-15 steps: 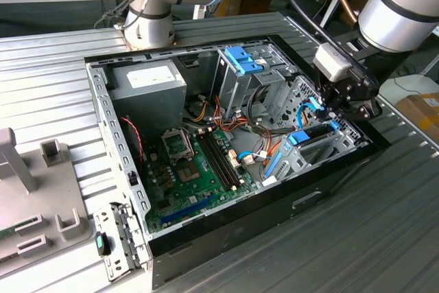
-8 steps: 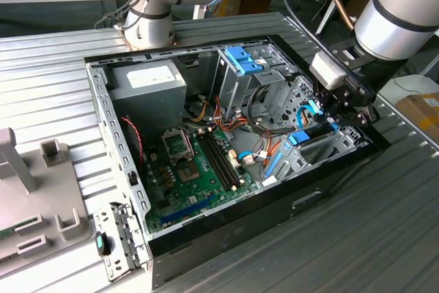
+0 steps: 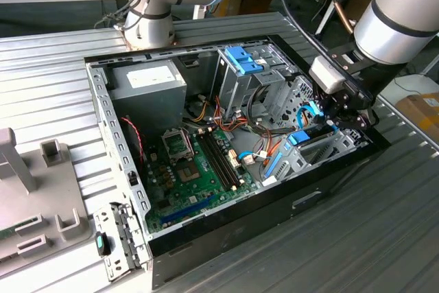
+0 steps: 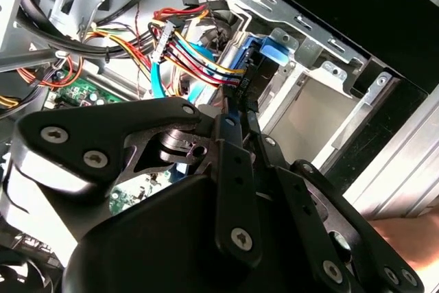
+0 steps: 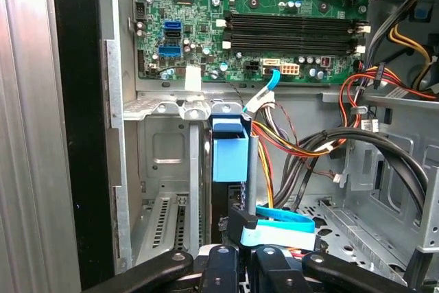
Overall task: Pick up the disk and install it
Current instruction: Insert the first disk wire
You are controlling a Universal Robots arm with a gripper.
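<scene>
Scanning from the exterior view's left: we see the power supply (image 3: 147, 81), then the motherboard (image 3: 195, 169), then the drive cage (image 3: 312, 149).
Disk: we find the disk (image 5: 230, 162) standing on edge in the cage's slot, blue carrier uppermost, mostly seated.
Gripper: our gripper (image 3: 334, 111) hangs at the cage, on the exterior view's right.
Relation: the disk lies straight ahead of the jaws, its long axis running down into the slot.
Jaws: we judge them drawn together; whether they pinch the blue cable (image 5: 285, 221) or the carrier, we cannot tell.
Hidden: the drive's label and lower end sit out of sight.
</scene>
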